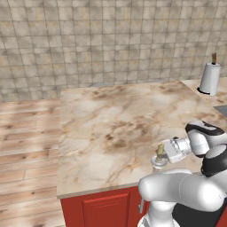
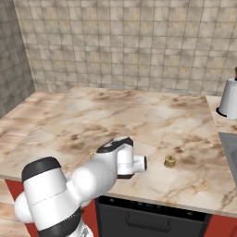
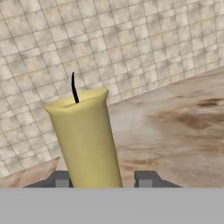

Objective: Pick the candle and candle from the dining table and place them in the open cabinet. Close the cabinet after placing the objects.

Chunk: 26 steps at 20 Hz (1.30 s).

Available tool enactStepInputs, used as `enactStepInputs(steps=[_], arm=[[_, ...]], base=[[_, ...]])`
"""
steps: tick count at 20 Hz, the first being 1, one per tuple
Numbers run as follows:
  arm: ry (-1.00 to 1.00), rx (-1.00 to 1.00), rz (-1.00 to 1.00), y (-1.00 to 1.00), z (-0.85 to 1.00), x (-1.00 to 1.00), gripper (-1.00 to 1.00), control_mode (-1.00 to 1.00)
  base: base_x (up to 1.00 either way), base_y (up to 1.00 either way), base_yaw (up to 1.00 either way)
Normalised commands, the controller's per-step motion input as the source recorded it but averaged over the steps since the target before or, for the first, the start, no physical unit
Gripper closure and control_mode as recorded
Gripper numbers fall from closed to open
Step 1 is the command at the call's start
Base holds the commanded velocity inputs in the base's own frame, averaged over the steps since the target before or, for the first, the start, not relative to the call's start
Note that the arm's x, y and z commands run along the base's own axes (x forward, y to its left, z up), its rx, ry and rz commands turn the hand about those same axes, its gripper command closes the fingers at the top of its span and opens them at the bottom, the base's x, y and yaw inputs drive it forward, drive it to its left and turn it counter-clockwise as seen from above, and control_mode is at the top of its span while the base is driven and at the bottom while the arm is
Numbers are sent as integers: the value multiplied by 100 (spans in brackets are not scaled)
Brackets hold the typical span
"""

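Two candles stand on the broad beige-brown marbled stone dining table (image 1: 102,119) over its red panelled base. One is a slim olive-gold stick candle (image 1: 160,150) on a clear round dish (image 1: 158,162), near the table's front edge in the left base view, at about four o'clock from the table's middle. The other is a squat brass-gold candle (image 2: 170,161), small and alone on the stone in the right base view, at about three o'clock from the robot's hand and apart from it.

One white paper-towel roll with a brown tip (image 1: 209,78) stands upright at the far right, at about two o'clock from the table's middle, well away from both candles. A beige tiled wall (image 2: 129,41) runs behind the table. A wooden plank floor (image 1: 26,142) lies to the left of it.

The robot's white arm (image 1: 181,186) bends across the front edge and covers part of the stone.

The pincer (image 3: 103,179) has its two dark tips either side of the stick candle's lower body, narrowly apart. One tip sits against the candle's side, the other stands just beside it with a small gap showing. Whether the grip is firm I cannot tell.
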Motion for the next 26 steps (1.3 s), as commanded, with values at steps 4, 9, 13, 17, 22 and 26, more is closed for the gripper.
enactStepInputs(steps=[4, 9, 13, 17, 22, 26], arm=[[0, 5, 0, -18, 14, -15, 100, -100], [-3, 3, 0, -20, 24, -30, 100, -100], [0, 0, 0, -17, 35, -28, 100, -100], [0, 0, 0, -11, 40, -29, 100, -100], [0, 0, -7, -3, 35, -30, 100, -100], [0, -5, -13, 0, 23, -25, 100, -100]], base=[[0, 0, 0], [0, 0, 0], [0, 0, 0], [0, 0, 0], [0, 0, 0], [0, 0, 0]])
